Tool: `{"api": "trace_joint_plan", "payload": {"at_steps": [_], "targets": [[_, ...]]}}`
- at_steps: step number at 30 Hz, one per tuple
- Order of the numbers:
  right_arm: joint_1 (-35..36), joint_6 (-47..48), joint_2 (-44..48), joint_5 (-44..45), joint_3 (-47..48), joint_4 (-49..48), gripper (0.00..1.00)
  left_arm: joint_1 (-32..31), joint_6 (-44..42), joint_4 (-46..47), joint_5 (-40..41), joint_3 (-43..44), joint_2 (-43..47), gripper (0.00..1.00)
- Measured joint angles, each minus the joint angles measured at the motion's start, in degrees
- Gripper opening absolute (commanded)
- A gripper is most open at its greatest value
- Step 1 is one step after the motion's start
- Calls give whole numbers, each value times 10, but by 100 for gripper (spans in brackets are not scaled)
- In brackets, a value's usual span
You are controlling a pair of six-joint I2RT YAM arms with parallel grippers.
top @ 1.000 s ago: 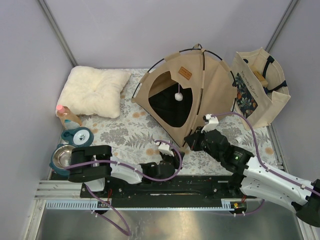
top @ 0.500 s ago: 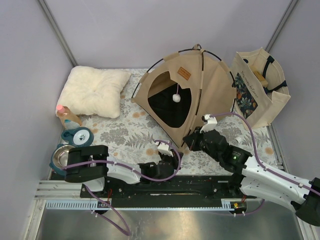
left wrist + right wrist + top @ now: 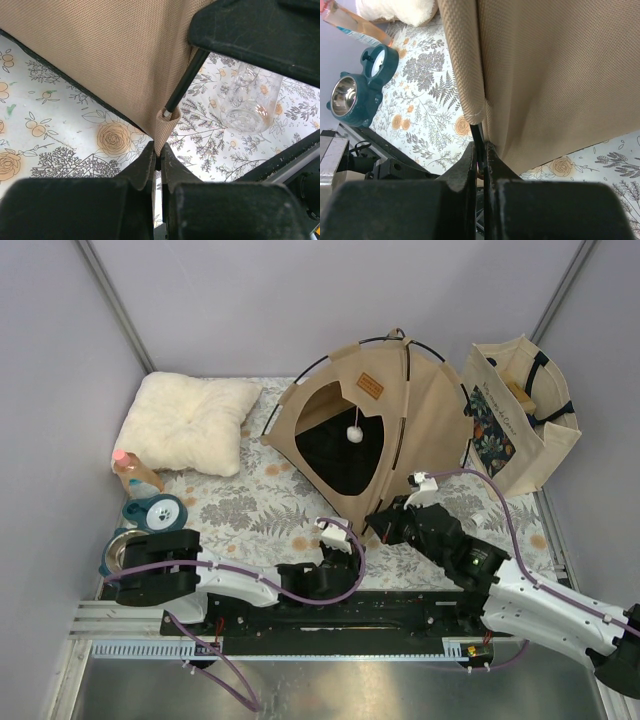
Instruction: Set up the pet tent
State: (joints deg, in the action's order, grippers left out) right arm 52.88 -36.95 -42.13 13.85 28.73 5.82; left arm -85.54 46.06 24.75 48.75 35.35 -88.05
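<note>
1. Tabletop: covered with a floral-print cloth; carries all the items below.

2. Pet tent: tan canvas, standing at the middle-rear of the tabletop. It is domed on its poles, with the arched doorway facing front-left and a white pom-pom hanging in the opening. Its nearest front corner lies between the two arms.

3. Tote bag: beige with a floral panel, upright just right of the tent.

4. Cushion: white and fluffy, at rear left, apart from the tent.

5. Teal feeder: holds a steel bowl, at the near-left edge.

6. Right tool: fingers closed on the black pole where it leaves the canvas sleeve.

7. Left tool: fingers pressed together, pinching the tip of the tent's corner tab.

8. Pole tip: seen from the left wrist, it sits at the tab's small pocket. How deep it is seated cannot be told.

Step in hand (judged): securing the last front corner, with the tent otherwise erected.

Next move calls for: holding the tab steady while pressing the pole fully home, then loosening each grip gently so the bent pole does not spring out.
</note>
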Motion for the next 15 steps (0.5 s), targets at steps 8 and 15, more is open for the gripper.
{"api": "trace_joint_plan", "payload": {"at_steps": [8,15], "targets": [[0,7,37,0,-7,12,0,-2,0,-27,7,12,7,0],[0,12,36,0,-8,11,0,-3,3,-44,8,13,17,0]]}}
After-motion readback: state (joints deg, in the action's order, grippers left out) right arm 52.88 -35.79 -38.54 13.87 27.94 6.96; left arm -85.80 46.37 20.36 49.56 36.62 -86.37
